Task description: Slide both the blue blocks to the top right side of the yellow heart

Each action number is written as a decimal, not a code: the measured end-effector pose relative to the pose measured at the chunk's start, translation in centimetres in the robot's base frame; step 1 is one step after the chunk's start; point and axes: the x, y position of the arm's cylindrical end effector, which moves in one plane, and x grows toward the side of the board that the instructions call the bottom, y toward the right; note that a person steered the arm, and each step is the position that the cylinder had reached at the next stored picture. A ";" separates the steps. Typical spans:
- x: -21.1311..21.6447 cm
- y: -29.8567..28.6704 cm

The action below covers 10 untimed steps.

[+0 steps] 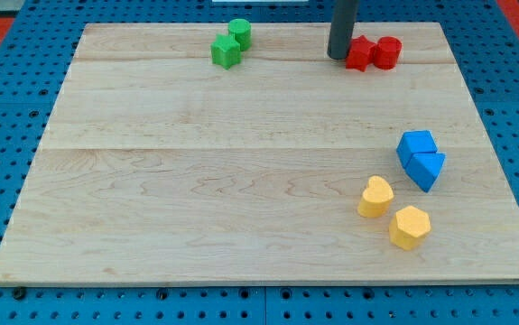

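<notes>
You see my tip (pixel 338 57), a bare rod gripping nothing, touching the red blocks (pixel 373 52) far away. Both blue blocks (pixel 421 159) sit touching, just right and beyond the yellow heart (pixel 375 196).

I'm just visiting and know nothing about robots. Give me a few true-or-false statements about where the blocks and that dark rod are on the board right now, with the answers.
1. The two blue blocks touch each other, up and to the view's right of the yellow heart. True.
2. My tip is pressed against the blue blocks. False: it stands at the view's top, just left of the red blocks.
3. The green blocks sit near the view's top edge. True.
4. The yellow hexagon lies above the heart. False: it lies below it, to the view's right.
5. The two red blocks are far apart. False: they sit side by side.
</notes>
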 end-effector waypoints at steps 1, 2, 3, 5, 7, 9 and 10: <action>4.5 -1.6; 10.1 0.8; 14.2 7.9; 28.1 8.5; 34.4 10.2; 32.3 5.7; 29.6 5.7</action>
